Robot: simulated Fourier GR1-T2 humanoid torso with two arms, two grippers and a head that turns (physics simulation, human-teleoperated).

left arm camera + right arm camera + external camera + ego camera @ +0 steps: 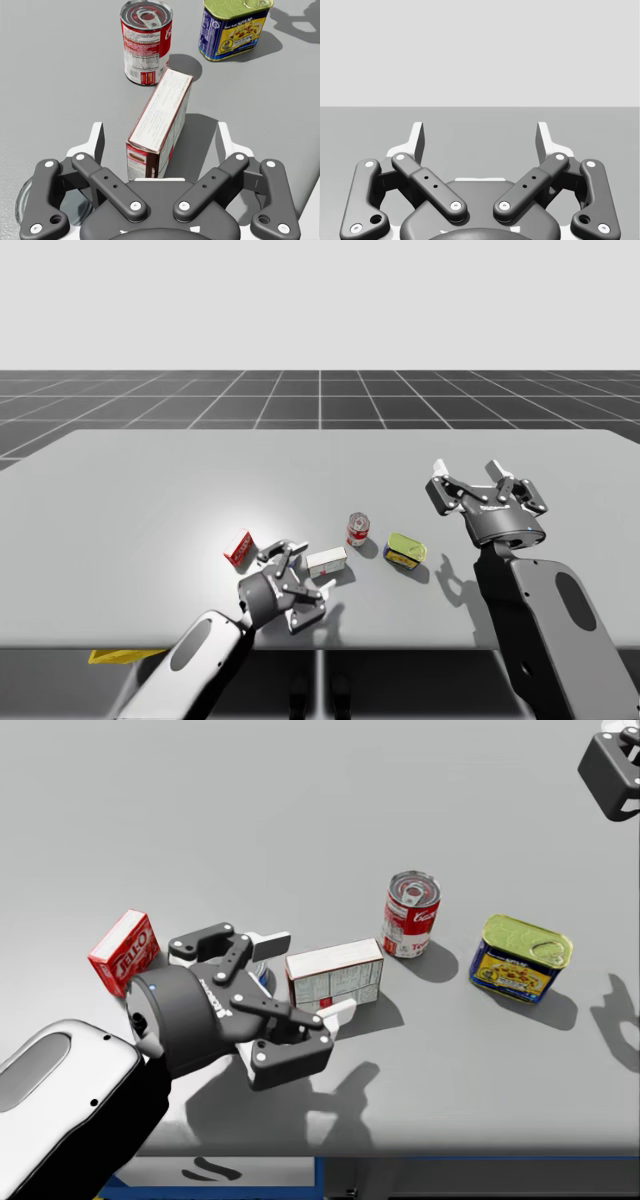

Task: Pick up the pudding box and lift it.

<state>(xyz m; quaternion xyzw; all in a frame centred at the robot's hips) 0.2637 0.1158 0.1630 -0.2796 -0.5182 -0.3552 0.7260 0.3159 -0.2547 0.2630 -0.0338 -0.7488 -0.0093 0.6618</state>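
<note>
Left gripper (160,131): nearest of all, low over the table's front edge, its two fingers spread wide on either side of the pudding box and touching neither side of it.
Pudding box (160,105): a white box with a dark reddish-brown end, standing on a long narrow edge on the table. Its near end sits between the left gripper's fingers, with a gap on each side, and the rest of it runs ahead of them.
Small red box (124,951): on the table just beside the left gripper, on the side away from the cans.
Red and white can (146,42): upright, pull-tab lid on top, just beyond the far end of the pudding box and apart from it.
Blue and yellow can (232,27): a rectangular can with a gold lid, near the red and white can, further to my right.
Right gripper (480,129): held above the table's right side, well apart from everything on it, its fingers wide apart and holding nothing.
Table (150,490): flat grey surface under everything.
</note>
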